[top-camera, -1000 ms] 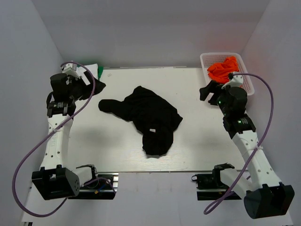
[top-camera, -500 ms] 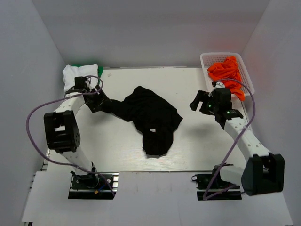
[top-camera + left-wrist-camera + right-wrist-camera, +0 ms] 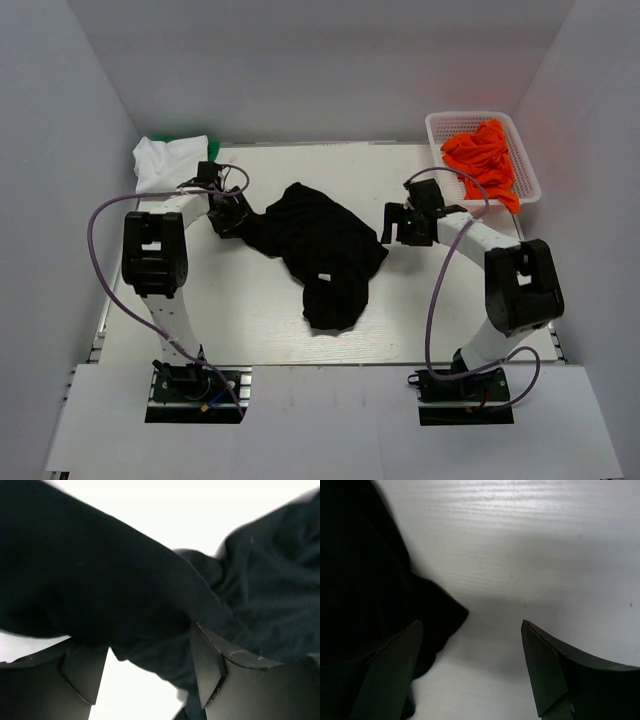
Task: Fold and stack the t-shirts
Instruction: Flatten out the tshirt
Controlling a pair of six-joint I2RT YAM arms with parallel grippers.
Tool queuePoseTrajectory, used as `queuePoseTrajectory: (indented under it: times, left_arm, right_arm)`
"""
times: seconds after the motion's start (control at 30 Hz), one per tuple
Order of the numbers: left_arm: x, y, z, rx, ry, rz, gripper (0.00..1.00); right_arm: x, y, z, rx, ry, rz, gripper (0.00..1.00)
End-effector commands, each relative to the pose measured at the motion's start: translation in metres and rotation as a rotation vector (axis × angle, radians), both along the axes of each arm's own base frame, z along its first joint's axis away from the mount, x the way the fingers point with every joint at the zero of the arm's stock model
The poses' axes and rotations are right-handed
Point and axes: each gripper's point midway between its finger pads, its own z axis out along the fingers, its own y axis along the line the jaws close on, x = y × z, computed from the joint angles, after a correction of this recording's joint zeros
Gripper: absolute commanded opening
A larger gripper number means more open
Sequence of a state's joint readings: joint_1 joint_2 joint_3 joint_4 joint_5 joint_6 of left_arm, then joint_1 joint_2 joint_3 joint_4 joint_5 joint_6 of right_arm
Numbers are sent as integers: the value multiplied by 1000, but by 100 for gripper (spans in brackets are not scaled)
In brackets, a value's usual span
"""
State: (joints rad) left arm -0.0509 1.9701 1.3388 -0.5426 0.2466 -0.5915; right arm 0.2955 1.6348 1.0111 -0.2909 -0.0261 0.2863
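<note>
A large black t-shirt [image 3: 320, 245] lies crumpled in the middle of the table, its small white label [image 3: 323, 277] facing up. My left gripper [image 3: 230, 218] is at the shirt's left sleeve. In the left wrist view it [image 3: 147, 672] is open, with black cloth [image 3: 125, 590] lying between the wide-apart fingers [image 3: 210, 670]. My right gripper [image 3: 393, 226] is at the shirt's right edge. In the right wrist view it [image 3: 470, 672] is open and low over the table, the cloth's edge [image 3: 375, 590] by its left finger [image 3: 390, 675]. Nothing is gripped.
A white shirt [image 3: 170, 160] with a green one [image 3: 180, 140] behind it lies at the back left corner. Bright orange shirts [image 3: 485, 155] fill a white basket [image 3: 440, 121] at the back right. White walls enclose the table.
Both arms have swung inward from the table's sides. The left gripper has reached the shirt's left sleeve and the right gripper its right edge. The shirt has not moved.
</note>
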Motion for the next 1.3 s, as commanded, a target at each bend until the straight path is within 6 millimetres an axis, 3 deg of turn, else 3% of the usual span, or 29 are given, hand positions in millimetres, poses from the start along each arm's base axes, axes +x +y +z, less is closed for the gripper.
queuePoseTrajectory:
  times: [0.0,0.17,0.3,0.43,0.5,0.53,0.6,0.7,0.77,0.87,0.97,1.03,1.07,1.13,1.2,1.27]
  left_arm:
    - [4,12,-9,77,14,31,75]
    - [-2,20,-29,120,65,46,75]
    - [-5,16,-38,122,86,36,67]
    - [-6,14,-42,132,94,30,42]
    - [-7,14,-42,135,92,21,34]
    - [-3,14,-39,134,82,22,18]
    - [1,14,-36,137,69,13,0]
    - [13,15,-21,147,25,10,0]
    - [21,17,-5,157,-14,9,0]
    - [31,20,29,168,-110,26,0]
    - [34,27,71,197,-197,55,0]
    - [33,30,92,204,-237,77,0]
    - [31,30,120,197,-299,84,0]
    - [28,31,149,191,-371,105,0]
    - [21,32,196,176,-495,119,0]
    - [16,30,234,154,-607,124,0]
  right_arm:
    - [21,3,2,-90,-31,-4,83]
    - [26,11,-10,-195,-10,6,82]
    - [16,35,-21,-188,21,57,80]
    - [-9,44,-38,-167,87,63,73]
    - [-15,46,-44,-144,108,33,64]
    - [-24,44,-52,-145,134,17,61]
    - [-23,41,-55,-147,133,-30,49]
    - [-18,39,-55,-140,126,-84,37]
    - [-12,41,-46,-124,108,-105,0]
    - [-11,35,-37,-140,75,-153,0]
    - [1,16,9,-155,-63,-245,0]
    - [8,2,53,-158,-196,-294,0]
    - [8,-1,62,-157,-226,-301,0]
    - [10,-16,109,-142,-357,-348,0]
    - [7,-26,156,-117,-476,-374,0]
    - [7,-34,183,-109,-549,-394,0]
